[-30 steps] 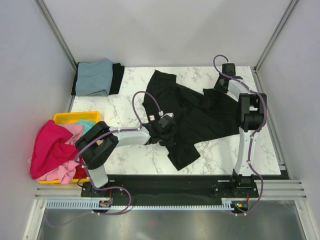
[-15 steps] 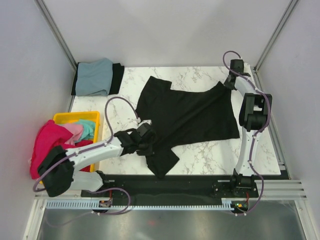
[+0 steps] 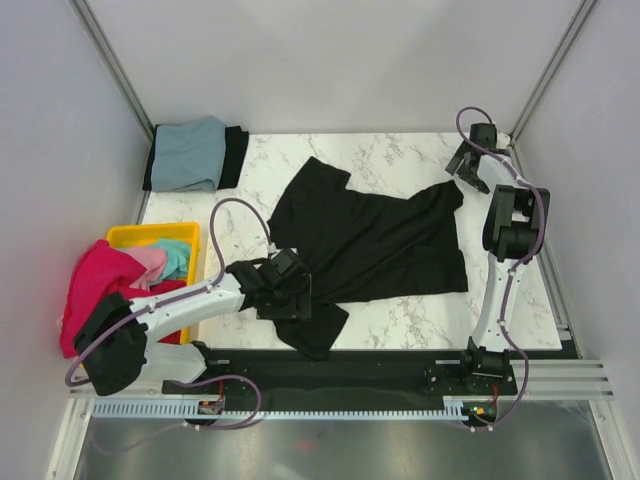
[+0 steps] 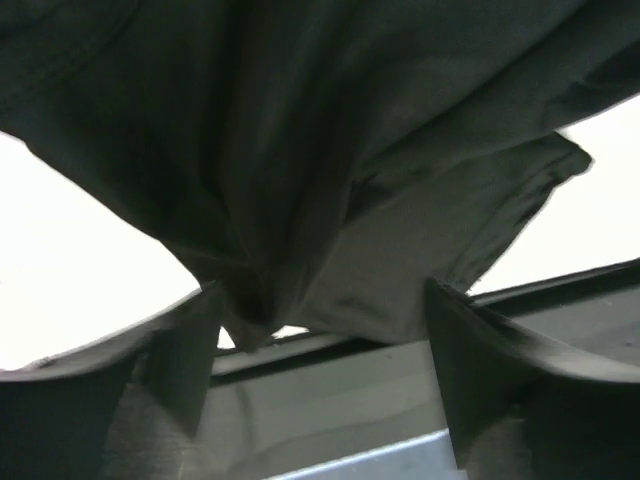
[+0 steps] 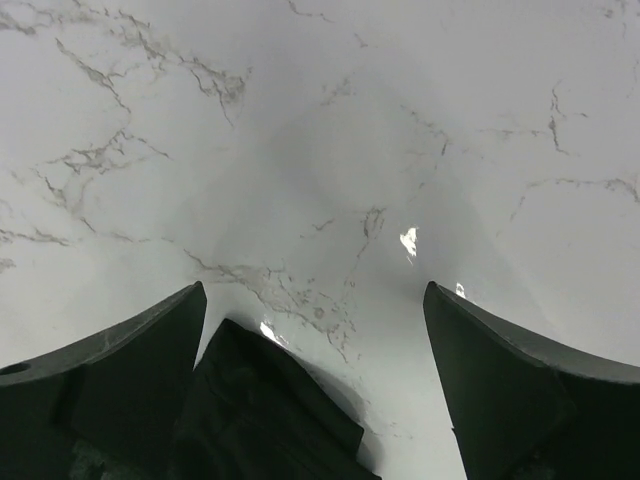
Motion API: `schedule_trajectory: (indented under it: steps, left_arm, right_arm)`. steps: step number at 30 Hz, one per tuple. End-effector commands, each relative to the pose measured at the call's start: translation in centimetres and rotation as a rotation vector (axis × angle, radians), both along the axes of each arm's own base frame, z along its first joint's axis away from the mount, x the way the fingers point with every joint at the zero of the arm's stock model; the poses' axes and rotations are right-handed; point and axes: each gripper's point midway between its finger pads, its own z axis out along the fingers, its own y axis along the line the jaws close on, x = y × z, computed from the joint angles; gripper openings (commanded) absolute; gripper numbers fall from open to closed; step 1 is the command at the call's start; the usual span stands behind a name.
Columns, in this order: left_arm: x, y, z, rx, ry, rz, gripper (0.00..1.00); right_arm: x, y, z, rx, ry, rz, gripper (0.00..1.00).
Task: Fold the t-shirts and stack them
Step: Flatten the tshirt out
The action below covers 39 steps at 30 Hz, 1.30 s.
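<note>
A large black t-shirt (image 3: 375,240) lies spread, a little rumpled, across the middle of the marble table. My left gripper (image 3: 288,296) stands open at the shirt's near left part. In the left wrist view, black cloth (image 4: 300,180) hangs just above the wide-apart fingers (image 4: 185,360), which grip nothing. My right gripper (image 3: 468,168) is open at the shirt's far right corner. In the right wrist view that corner (image 5: 270,410) lies on the marble between the parted fingers (image 5: 510,390). A folded grey-blue t-shirt (image 3: 190,152) rests on a folded black one (image 3: 236,155) at the back left.
A yellow bin (image 3: 150,235) stands at the left edge with magenta (image 3: 95,290), pink (image 3: 130,342) and teal (image 3: 177,255) t-shirts heaped in it and spilling over. Grey walls close in the left, back and right sides. A black rail (image 3: 340,365) runs along the near edge.
Both grippers have opened and let go of the black t-shirt, which had been pulled out flat between them. It has settled on the table, and the right gripper has drawn slightly away from its corner.
</note>
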Motion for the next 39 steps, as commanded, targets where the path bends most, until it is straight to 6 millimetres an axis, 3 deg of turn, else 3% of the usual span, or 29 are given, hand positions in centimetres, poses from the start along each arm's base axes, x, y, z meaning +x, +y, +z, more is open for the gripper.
schedule_trajectory:
  steps: [1, 2, 3, 4, 5, 6, 7, 8, 9, 10, 11, 12, 13, 14, 15, 17, 18, 19, 22, 28, 37, 39]
  left_arm:
    - [1.0, -1.6, 3.4, -0.072, -0.054, -0.042, 0.91]
    - [1.1, -1.8, 4.6, -0.103, -0.086, -0.045, 0.99]
    - [1.2, -1.8, 5.3, -0.116, -0.105, -0.046, 1.0]
    - [1.2, -1.7, 6.1, -0.123, -0.121, -0.043, 1.0]
    - [1.5, -1.4, 6.8, -0.127, -0.147, -0.036, 1.0]
    - [1.5, -1.2, 7.7, -0.145, -0.172, -0.035, 1.0]
    - [1.4, -0.9, 8.3, -0.145, -0.182, -0.033, 1.0]
    - [1.4, -0.7, 8.8, -0.149, -0.196, -0.026, 0.98]
    - [1.3, -0.4, 9.4, -0.167, -0.213, -0.024, 0.97]
    - [1.1, -0.2, 9.5, -0.171, -0.216, -0.023, 0.96]
    - [0.9, -0.1, 9.5, -0.174, -0.213, -0.016, 0.94]
    - [0.5, 0.3, 8.8, -0.167, -0.201, -0.014, 0.93]
    - [0.2, 0.5, 8.5, -0.172, -0.195, -0.017, 0.93]
    - [-0.2, 0.5, 8.1, -0.175, -0.175, -0.016, 0.91]
    - [-0.8, 0.9, 7.0, -0.158, -0.151, -0.016, 0.91]
    - [-1.4, 1.1, 6.3, -0.152, -0.133, -0.021, 0.9]
    - [-2.0, 1.5, 5.4, -0.141, -0.119, -0.022, 0.9]
    - [-2.2, 1.5, 5.1, -0.147, -0.111, -0.007, 0.9]
    - [-3.0, 1.5, 4.4, -0.182, -0.098, -0.003, 0.89]
    - [-4.3, 1.5, 2.9, -0.209, -0.072, -0.005, 0.89]
    - [-5.6, 1.1, 0.6, -0.211, -0.025, -0.004, 0.88]
    - [-5.6, 0.9, 0.0, -0.206, -0.027, -0.004, 0.88]
  right_arm:
    - [-1.0, 0.0, 4.4, -0.066, -0.043, 0.007, 0.98]
    - [-1.5, -0.6, 7.9, -0.091, -0.098, -0.015, 0.98]
    - [-2.1, -1.0, 9.3, -0.108, -0.114, -0.033, 0.98]
    - [-3.7, -1.4, 9.2, -0.114, -0.097, -0.051, 0.98]
    - [-4.9, -1.8, 12.6, -0.122, -0.156, -0.088, 0.98]
    - [-6.1, -2.6, 13.4, -0.112, -0.171, -0.12, 0.98]
    - [-8.4, -2.5, 11.9, -0.095, -0.129, -0.134, 0.98]
    - [-10.1, -2.5, 14.5, -0.092, -0.183, -0.148, 0.98]
    - [-12.6, -2.1, 12.2, -0.07, -0.13, -0.165, 0.98]
    - [-14.0, -1.6, 12.0, -0.056, -0.125, -0.164, 0.98]
    - [-15.7, -1.0, 13.5, -0.033, -0.169, -0.168, 0.98]
    - [-16.8, 0.5, 12.7, 0.036, -0.173, -0.147, 0.98]
    - [-19.6, 1.7, 9.1, 0.079, -0.105, -0.139, 0.98]
    - [-21.1, 2.7, 9.4, 0.116, -0.136, -0.12, 0.98]
    - [-24.2, 4.4, 5.6, 0.185, -0.06, -0.115, 0.98]
    - [-26.7, 5.6, 4.5, 0.23, -0.069, -0.103, 0.97]
    - [-29.2, 6.5, 2.0, 0.264, -0.012, -0.11, 0.94]
    - [-29.7, 6.9, 2.2, 0.285, -0.047, -0.113, 0.86]
    - [-31.5, 7.3, 0.8, 0.302, -0.029, -0.133, 0.79]
    - [-32.4, 6.9, -1.3, 0.283, 0.031, -0.161, 0.71]
    - [-32.8, 7.4, -2.8, 0.295, 0.052, -0.136, 0.19]
    - [-32.9, 7.4, -3.0, 0.293, 0.059, -0.12, 0.12]
